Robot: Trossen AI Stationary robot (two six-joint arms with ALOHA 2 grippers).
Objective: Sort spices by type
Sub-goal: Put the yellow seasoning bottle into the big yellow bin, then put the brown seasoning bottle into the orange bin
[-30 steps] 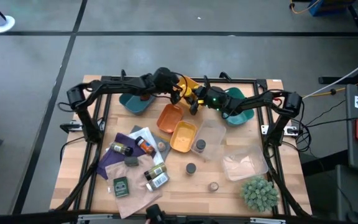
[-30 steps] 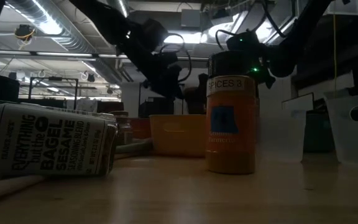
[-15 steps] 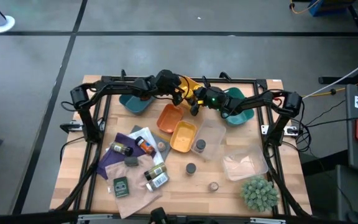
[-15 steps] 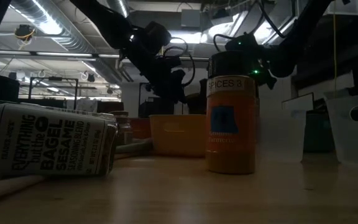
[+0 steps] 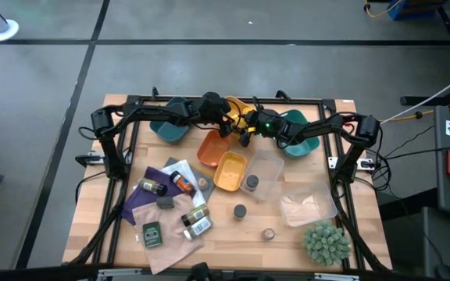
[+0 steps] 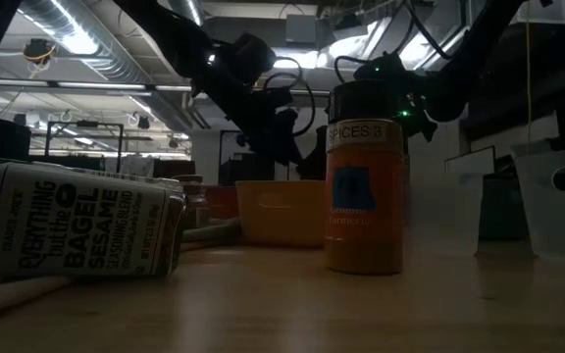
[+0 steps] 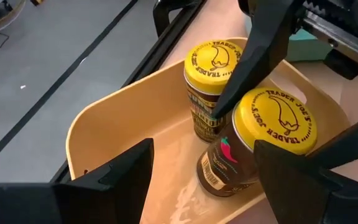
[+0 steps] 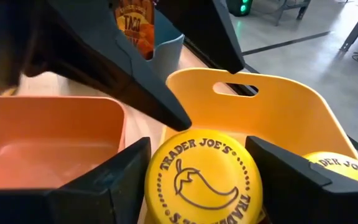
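2 yellow-lidded jars (image 7: 244, 134) touching, yellow tray (image 7: 123, 130), right claw (image 8: 197, 186) astride

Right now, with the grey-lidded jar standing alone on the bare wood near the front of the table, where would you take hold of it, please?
Take the grey-lidded jar by its lid and upper sides, coming straight down from above. It appears to stand upright with clear wood all round, so a tool's fingers can probably straddle it from either side; the small jar nearby stands apart from it.

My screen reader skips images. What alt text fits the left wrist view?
Two yellow-lidded spice jars stand in a yellow tray: the near jar sits between the right gripper's dark fingers, the far jar just behind it. The left gripper's own open fingers frame the bottom.
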